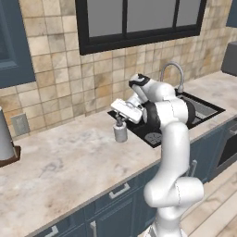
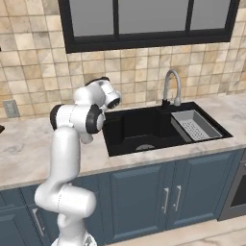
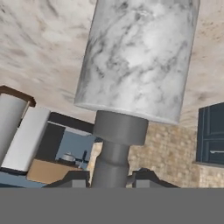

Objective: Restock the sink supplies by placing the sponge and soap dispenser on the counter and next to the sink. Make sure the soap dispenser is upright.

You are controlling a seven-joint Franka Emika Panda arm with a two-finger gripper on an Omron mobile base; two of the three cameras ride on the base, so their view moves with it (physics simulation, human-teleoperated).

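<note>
Holding: gripper (image 1: 121, 121) is closed about the narrow pump neck of the soap dispenser (image 1: 121, 133), fingers pinched in tight on either side of it.
Place: bottle stands upright on the counter (image 1: 69, 162), its base on the stone, just beside the left rim of the sink (image 1: 194, 111).
Handling: probably light and rigid, with a smooth round body that would likely slip in a side squeeze (the neck gives the fingers a ledge under the pump top). Tall for its footprint, so I judge it easy to tip if nudged while letting go.
Where to hold: at the neck, as now; the wide body looks too broad for these jaws.
Left base view: shows bottle, hand and counter contact together.
Right base view: the arm's elbow blocks the bottle; basin, faucet (image 2: 170, 86) and drainer tray (image 2: 194, 125) are plain instead.
Hand view: finger tips (image 3: 76, 177) flank the grey neck, marbled body close above.
Sponge: I cannot place it.
</note>
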